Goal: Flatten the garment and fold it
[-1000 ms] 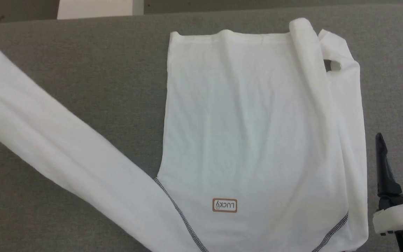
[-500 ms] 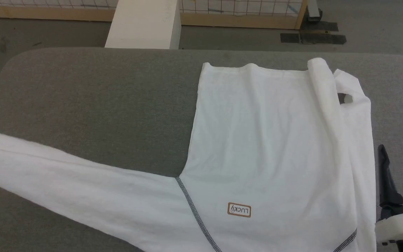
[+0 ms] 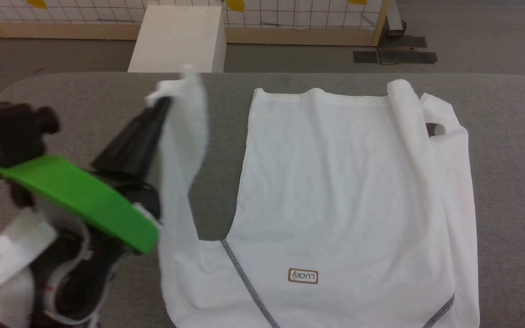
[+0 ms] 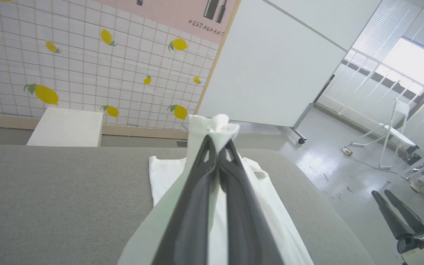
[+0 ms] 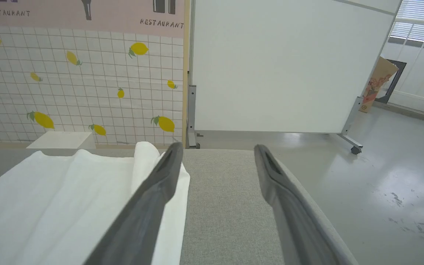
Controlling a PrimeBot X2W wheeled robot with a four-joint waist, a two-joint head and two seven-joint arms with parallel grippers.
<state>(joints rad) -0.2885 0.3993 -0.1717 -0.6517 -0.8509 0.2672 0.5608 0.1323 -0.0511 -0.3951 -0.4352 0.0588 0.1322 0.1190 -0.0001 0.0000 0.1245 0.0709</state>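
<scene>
Pinching the sleeve [image 3: 182, 150] aloft beside the shirt [image 3: 335, 182] spread on the table [image 3: 98, 91], the left gripper [image 3: 167, 101] could lose its thin hold, crumpling the fold; the right gripper [image 5: 218, 147] gapes empty.

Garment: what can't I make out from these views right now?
- Garment neckline: cut off by the head view's bottom edge.
- Lifted sleeve cuff: motion-blurred in the head view; bunched over the left end effector tips in the left wrist view.
- Folded sleeve: layers beneath hidden by its own fold, head view.
</scene>
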